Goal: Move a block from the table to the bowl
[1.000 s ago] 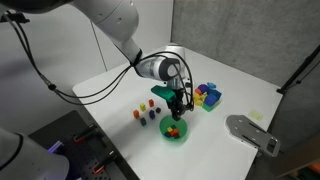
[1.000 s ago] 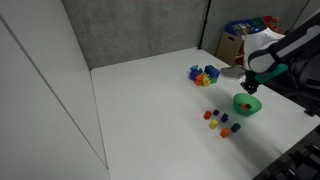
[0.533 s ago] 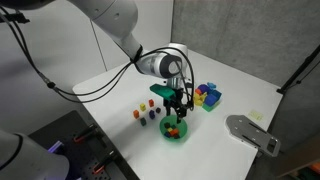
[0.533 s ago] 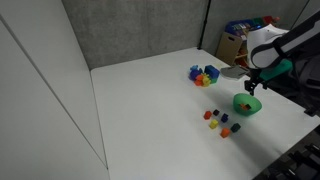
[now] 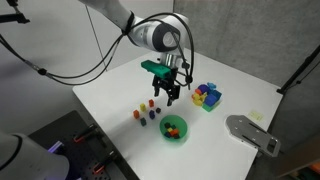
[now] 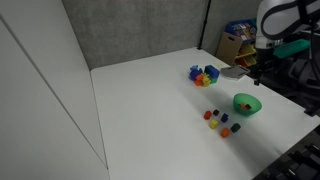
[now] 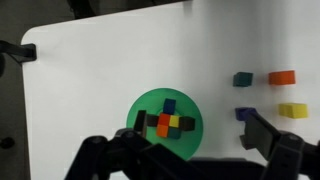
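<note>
- The gripper (image 5: 167,96) hangs above the green bowl (image 5: 180,136), its fingers spread wide and empty (the wrist view shows nothing between them).
- The bowl sits near one edge of the table (image 5: 110,85) and holds several small cubes (image 7: 168,123). The loose cubes (image 7: 282,77) lie close by.
- Risk: a low sweep toward those close-set cubes could clip the bowl's rim or scatter neighbouring cubes.
</note>
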Robot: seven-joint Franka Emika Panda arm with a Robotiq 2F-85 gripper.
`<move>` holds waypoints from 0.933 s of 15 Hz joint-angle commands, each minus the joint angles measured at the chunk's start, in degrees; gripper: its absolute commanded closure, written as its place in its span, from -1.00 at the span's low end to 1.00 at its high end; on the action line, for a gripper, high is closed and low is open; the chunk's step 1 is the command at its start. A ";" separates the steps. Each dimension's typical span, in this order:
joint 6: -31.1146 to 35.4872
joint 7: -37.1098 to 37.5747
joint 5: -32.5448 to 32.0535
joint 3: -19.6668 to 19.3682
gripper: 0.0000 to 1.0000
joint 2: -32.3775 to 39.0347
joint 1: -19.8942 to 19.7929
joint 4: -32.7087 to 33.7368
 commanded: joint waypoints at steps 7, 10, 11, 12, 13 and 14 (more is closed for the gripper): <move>-3.32 -6.64 8.41 3.99 -1.00 -20.75 -1.55 -5.11; -5.72 -5.73 7.41 4.55 -1.00 -25.22 -1.40 -3.63; -6.65 -5.68 7.34 4.71 -1.00 -26.42 -1.37 -3.09; -7.75 -5.28 7.09 4.93 -1.00 -27.48 -1.34 -2.35; -8.53 -4.96 6.52 5.18 -1.00 -28.38 -1.34 -1.91; -8.99 -5.03 6.21 5.38 -1.00 -29.19 -1.31 -1.67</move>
